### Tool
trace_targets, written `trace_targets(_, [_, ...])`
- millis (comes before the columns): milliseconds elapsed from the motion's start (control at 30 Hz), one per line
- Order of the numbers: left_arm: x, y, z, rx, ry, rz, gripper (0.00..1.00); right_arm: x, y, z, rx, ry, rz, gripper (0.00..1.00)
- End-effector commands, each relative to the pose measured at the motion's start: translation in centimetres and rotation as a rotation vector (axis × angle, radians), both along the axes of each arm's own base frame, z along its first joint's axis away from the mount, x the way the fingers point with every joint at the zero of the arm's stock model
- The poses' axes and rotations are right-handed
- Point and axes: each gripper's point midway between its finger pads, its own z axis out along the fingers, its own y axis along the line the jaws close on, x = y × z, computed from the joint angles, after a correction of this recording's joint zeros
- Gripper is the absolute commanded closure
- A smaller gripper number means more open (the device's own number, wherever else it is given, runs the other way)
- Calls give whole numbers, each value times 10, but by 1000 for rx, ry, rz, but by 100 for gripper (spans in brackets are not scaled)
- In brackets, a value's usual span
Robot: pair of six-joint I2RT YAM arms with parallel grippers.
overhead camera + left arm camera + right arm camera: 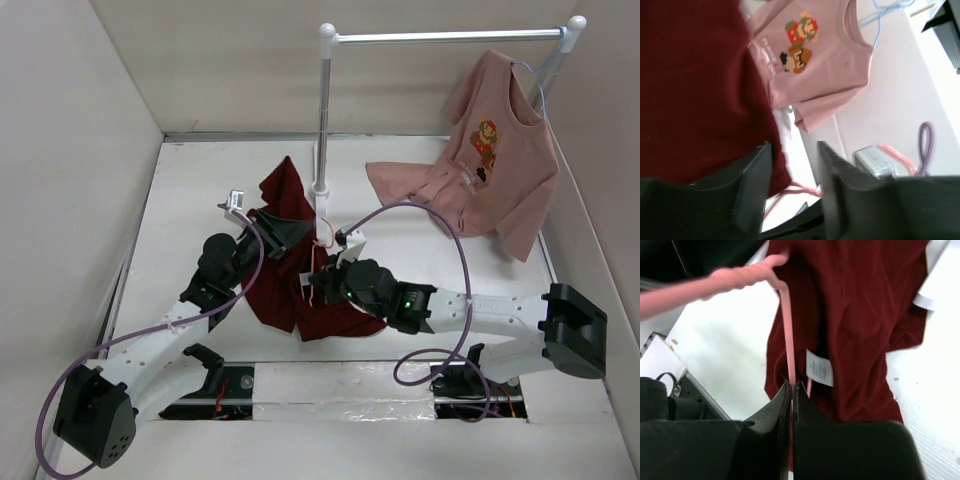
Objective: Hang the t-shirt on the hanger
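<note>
A printed pink shirt (pixel 505 150) was hung from the rack (pixel 450 37), and the t-shirt (pixel 290 290) was bunched on the table (pixel 200 190) between the arms, near the rack's post. The right claw (pixel 792 390) was clenched on the hanger (pixel 788 330), whose wire was laid over the t-shirt. The left claw (pixel 794 150) was seen spread apart, with the t-shirt's edge against one finger (pixel 757 175). A white label (pixel 819 369) was shown in the right wrist view and the top view.
</note>
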Motion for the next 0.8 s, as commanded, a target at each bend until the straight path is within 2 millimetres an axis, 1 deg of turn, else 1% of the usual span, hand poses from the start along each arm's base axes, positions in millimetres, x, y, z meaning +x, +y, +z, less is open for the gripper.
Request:
trace_targets(0, [7, 7, 52, -9, -154, 47, 61, 10, -9, 14, 58, -11, -72, 100])
trace_targets(33, [9, 8, 49, 14, -141, 60, 52, 9, -9, 15, 63, -11, -69, 100])
trace_targets(67, [10, 10, 50, 27, -145, 71, 49, 8, -10, 17, 68, -14, -61, 100])
trace_targets(100, [14, 14, 54, 44, -159, 99, 47, 8, -10, 17, 67, -19, -57, 100])
trace_targets(133, [15, 15, 52, 55, -151, 109, 44, 8, -10, 17, 64, -20, -57, 100])
trace_targets(200, [20, 21, 55, 67, -159, 153, 43, 8, -12, 19, 63, -21, -59, 100])
trace_targets(233, [22, 26, 53, 105, -161, 177, 43, 10, -13, 19, 66, -19, -63, 100])
trace_targets(267, [25, 30, 53, 119, -159, 202, 43, 10, -13, 19, 68, -24, -61, 100])
trace_targets(300, [32, 41, 55, 132, -161, 276, 44, 9, -14, 18, 63, -26, -58, 100])
trace_targets(367, [39, 48, 51, 170, -164, 325, 45, 8, -14, 19, 65, -21, -56, 100])
trace_targets(400, [43, 50, 54, 177, -163, 345, 46, 7, -15, 22, 78, -22, -54, 100])
trace_targets(433, [49, 48, 39, 221, -126, 342, 47, 6, -17, 21, 77, -22, -51, 100])
trace_targets(467, [52, 47, 37, 251, -127, 343, 48, 5, -17, 23, 80, -25, -41, 100])
trace_targets(500, [59, 43, 29, 277, -108, 336, 49, 4, -18, 20, 69, -23, -38, 100])
trace_targets(567, [66, 39, 23, 312, -101, 328, 51, 3, -22, 25, 73, -25, -40, 100])
trace_targets(600, [73, 36, 16, 330, -81, 329, 51, 1, -23, 26, 75, -24, -32, 100])
trace_targets(633, [76, 35, 17, 329, -90, 331, 52, -1, -23, 27, 76, -25, -24, 100])
trace_targets(667, [79, 34, 15, 337, -90, 333, 52, -3, -23, 30, 83, -28, -8, 100])
trace_targets(700, [84, 33, 17, 340, -97, 340, 52, -5, -24, 28, 71, -27, -2, 100])
trace_targets(767, [94, 33, 16, 346, -110, 357, 58, -7, -27, 32, 75, -24, 1, 100])
